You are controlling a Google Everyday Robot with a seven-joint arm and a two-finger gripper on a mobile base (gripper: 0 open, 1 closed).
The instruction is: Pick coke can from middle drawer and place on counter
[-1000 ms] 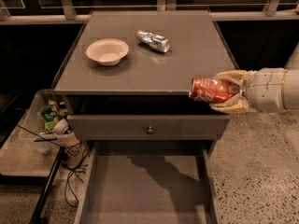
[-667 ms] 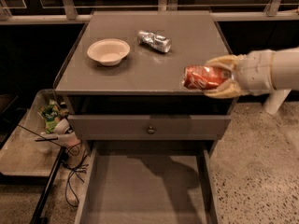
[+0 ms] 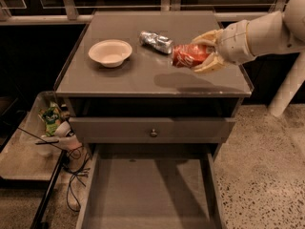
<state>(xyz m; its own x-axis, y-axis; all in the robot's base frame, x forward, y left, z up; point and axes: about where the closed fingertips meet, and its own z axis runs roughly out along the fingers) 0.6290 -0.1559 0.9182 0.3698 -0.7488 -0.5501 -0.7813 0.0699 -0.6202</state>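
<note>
Coke can (image 3: 188, 55) is out of the drawer and sits in the gripper (image 3: 196, 55), lying sideways over the right side of the bench (image 3: 143, 78). The fingers (image 3: 208, 36) are clamped on it, one above and one below. It looks like it's hanging just off the surface, since a dark shadow (image 3: 190, 82) sits on the bench below it. The arm (image 3: 267, 30) reaches in from the right. A crumpled silver can (image 3: 156, 41) lies just to the left of the coke can near the back, and a white bowl (image 3: 110, 52) sits further left. Down below, the middle drawer (image 3: 152, 194) is pulled out with a bare bottom, under a closed drawer front (image 3: 190, 128) with a small knob (image 3: 153, 133).
</note>
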